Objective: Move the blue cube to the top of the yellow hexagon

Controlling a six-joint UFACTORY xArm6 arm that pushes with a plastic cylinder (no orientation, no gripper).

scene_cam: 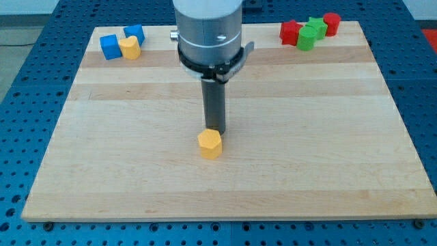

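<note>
rod parked at the hexagon, blue cube far off

a pale wooden board (225, 178) fills the scene on a blue perforated table (27, 75). the arm's grey housing (208, 31) hangs over the middle, its dark rod reaching down; there is no gripper or fingers, so nothing is gripped. my tip (214, 130) sits just above the yellow hexagon (210, 144), seemingly touching it. the blue cube (109, 47) lies well apart at the view's top left, beside a yellow block (129, 48) and another blue block (134, 32). top right cluster: two red blocks (291, 32) (331, 23), two green blocks (306, 39) (316, 26).
</note>
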